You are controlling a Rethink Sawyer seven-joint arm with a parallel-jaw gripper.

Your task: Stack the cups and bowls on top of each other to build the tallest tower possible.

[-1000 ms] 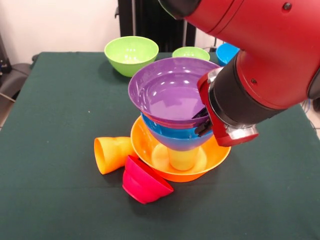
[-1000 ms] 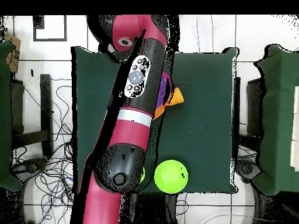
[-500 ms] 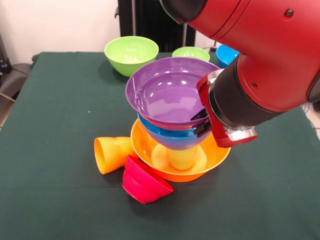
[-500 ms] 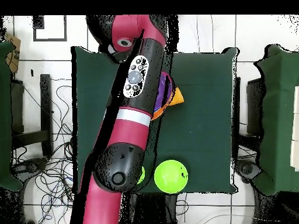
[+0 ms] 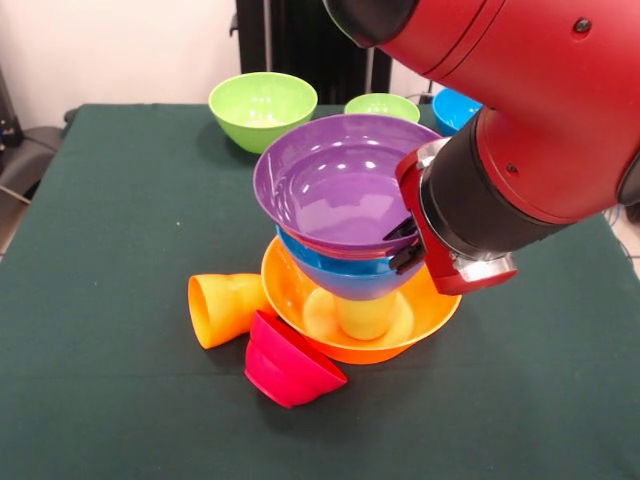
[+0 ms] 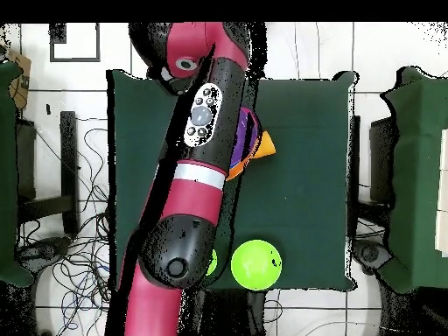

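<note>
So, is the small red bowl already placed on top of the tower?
No, the small red bowl lies tipped on the table beside the big orange bowl.

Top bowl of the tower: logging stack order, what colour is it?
Purple; the top bowl shows best in the front view, tilted, sitting on a blue bowl.

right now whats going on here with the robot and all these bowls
The robot's claw is at the rim of the purple bowl, which tops a tower: it sits in a blue bowl, propped on a yellowish cup standing in the big orange bowl. An orange cup and red bowl lie tipped beside it. Two green bowls and another blue one wait behind.
</note>
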